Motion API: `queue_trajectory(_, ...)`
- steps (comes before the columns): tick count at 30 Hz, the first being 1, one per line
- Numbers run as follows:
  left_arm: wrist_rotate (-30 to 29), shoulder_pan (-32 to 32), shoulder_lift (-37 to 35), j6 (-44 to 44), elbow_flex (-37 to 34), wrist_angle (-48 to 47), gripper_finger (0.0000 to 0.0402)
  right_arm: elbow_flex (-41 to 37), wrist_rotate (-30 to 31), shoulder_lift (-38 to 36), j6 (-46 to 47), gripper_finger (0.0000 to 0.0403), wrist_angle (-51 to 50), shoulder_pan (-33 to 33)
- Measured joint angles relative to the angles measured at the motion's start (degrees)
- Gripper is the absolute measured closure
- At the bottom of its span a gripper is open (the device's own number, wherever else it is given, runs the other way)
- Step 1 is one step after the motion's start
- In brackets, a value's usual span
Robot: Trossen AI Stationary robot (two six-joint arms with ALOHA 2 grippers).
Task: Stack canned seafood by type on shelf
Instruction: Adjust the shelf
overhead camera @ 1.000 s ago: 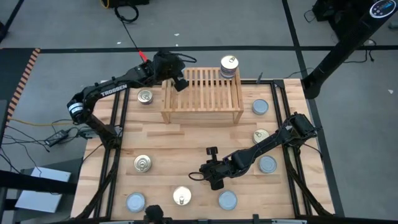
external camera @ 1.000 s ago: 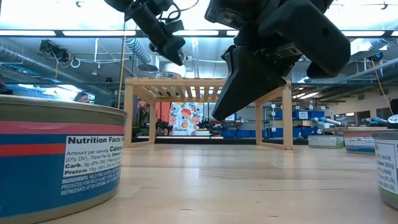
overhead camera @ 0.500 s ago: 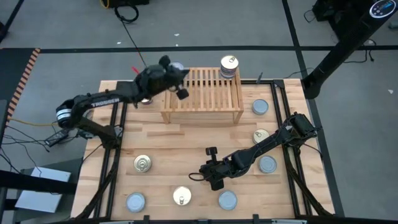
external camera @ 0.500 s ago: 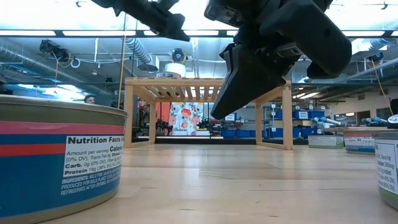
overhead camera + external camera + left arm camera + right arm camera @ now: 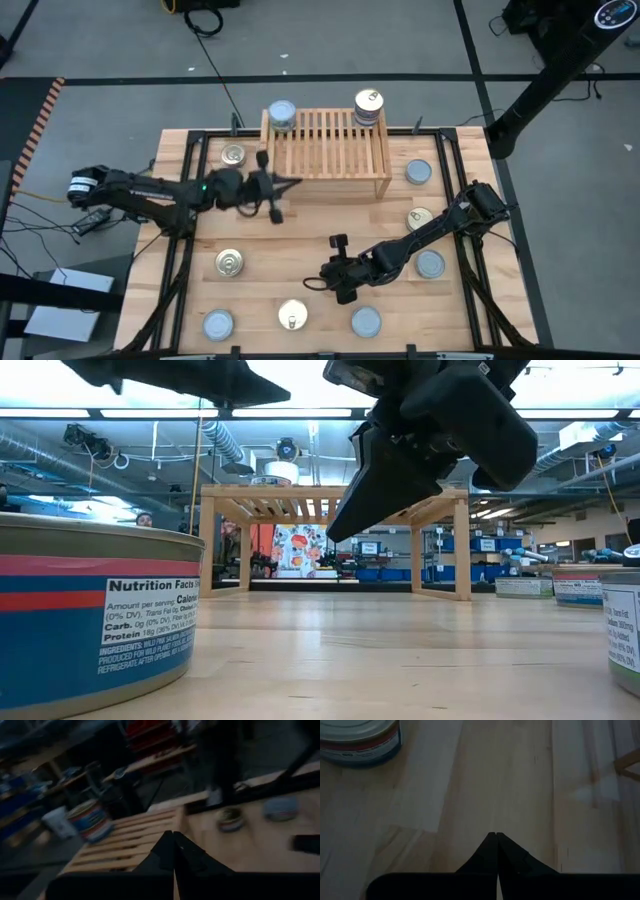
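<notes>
The wooden shelf (image 5: 325,150) stands at the table's far middle. On its far left corner sits one silver-lidded tin (image 5: 282,113). A gold-lidded stack (image 5: 368,105) stands on the far right corner. Several more tins lie about the table. My left gripper (image 5: 290,182) is shut and empty, pointing level just off the shelf's near left corner (image 5: 173,840). My right gripper (image 5: 318,280) hangs shut and empty above the near middle of the table (image 5: 497,836), slanting down.
Loose tins: gold lids (image 5: 233,154), (image 5: 229,262), (image 5: 292,316), (image 5: 420,217); silver lids (image 5: 217,323), (image 5: 365,321), (image 5: 430,264), (image 5: 418,171). One tin (image 5: 360,740) lies ahead of my right gripper. Bare planks (image 5: 300,235) lie between the shelf and the right gripper.
My left gripper has drawn back from the shelf's far left corner toward the table's near left, tipping up to level. A silver-lidded tin now shows on that corner. The right arm has kept still.
</notes>
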Motion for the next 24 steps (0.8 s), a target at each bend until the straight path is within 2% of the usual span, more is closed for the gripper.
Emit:
queue_trajectory(5,0.0,-6.2,-0.9,-1.7,-3.8,2.4,0.0401,0.0,-1.2,0.0,-0.2,0.0395,-1.0,-0.1)
queue_trajectory(12,-0.1,-11.0,-0.6,-2.8,-4.2,1.1,0.0401,0.0,-2.6,0.0,-0.1,0.0395,-5.8,-0.1)
queue_trajectory(24,-0.1,-12.5,-0.6,-2.8,-4.2,0.6,0.0401,0.0,-3.3,0.0,0.8,0.0395,-11.6,-0.5)
